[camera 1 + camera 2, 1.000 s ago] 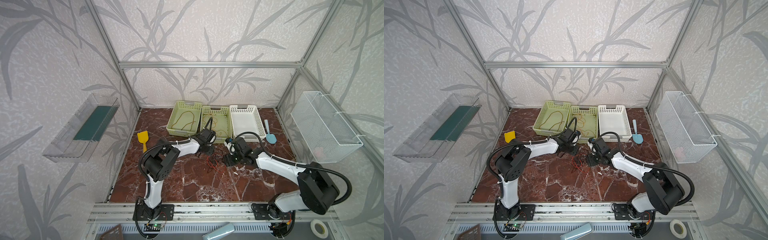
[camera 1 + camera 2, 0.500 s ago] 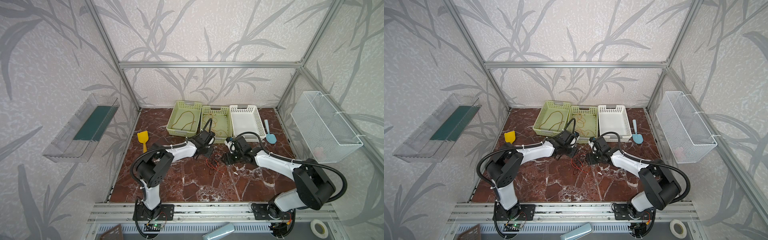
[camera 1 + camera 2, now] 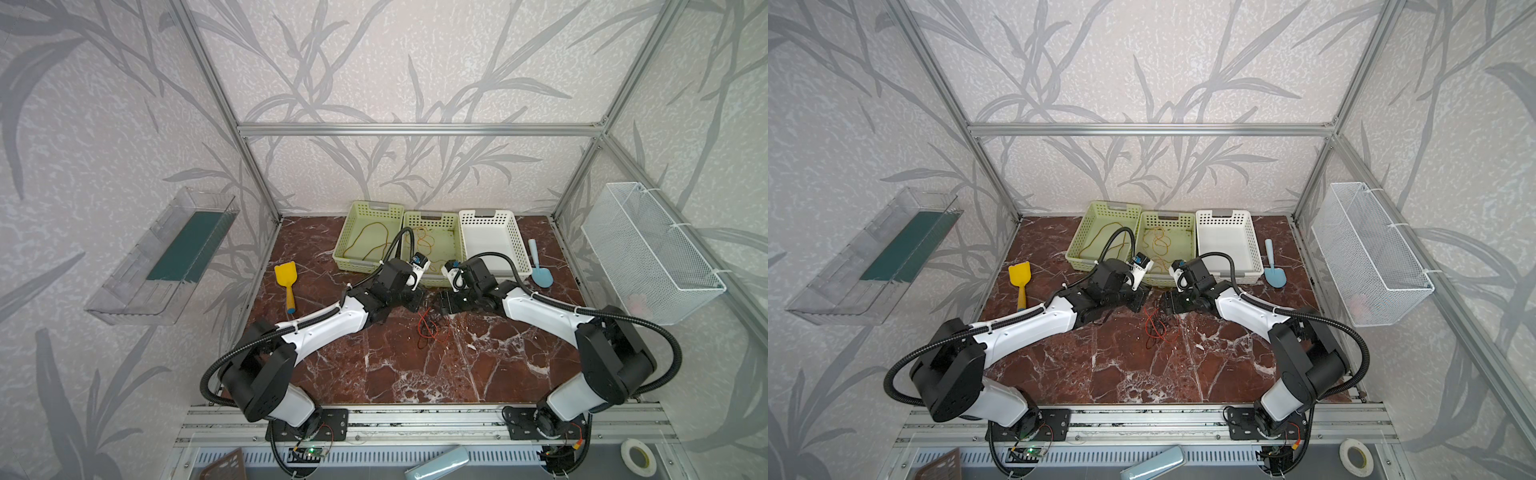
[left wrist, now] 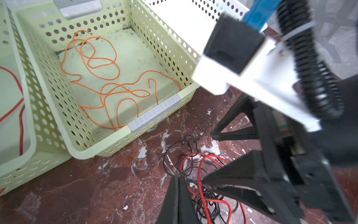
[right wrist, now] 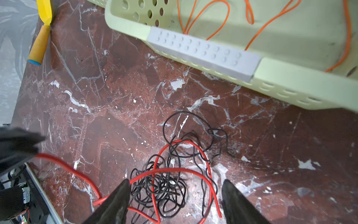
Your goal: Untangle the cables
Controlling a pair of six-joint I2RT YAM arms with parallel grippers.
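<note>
A tangle of thin red and black cables [image 3: 430, 328] [image 3: 1158, 328] lies on the marble floor in front of the baskets. My left gripper [image 4: 177, 174] [image 3: 417, 301] is shut above the tangle's edge. A red cable [image 5: 64, 164] runs out of its blurred fingers [image 5: 19, 145], so it appears pinched there. My right gripper [image 5: 175, 183] [image 3: 444, 301] is open, its fingers straddling the black knot [image 5: 158, 190] without clasping it. An orange cable [image 4: 108, 85] [image 3: 428, 245] lies curled in the middle green basket [image 4: 155, 114].
A second green basket [image 3: 349, 232] on the left holds a reddish cable [image 3: 365, 241]. A white basket [image 3: 517, 245] stands to the right. On the floor lie a yellow scoop [image 3: 286, 282] and a blue scoop [image 3: 540, 266]. A wire basket [image 3: 648, 249] hangs on the right wall.
My left gripper rose above the tangle and shut. The right gripper's jaws opened a little wider over the knot.
</note>
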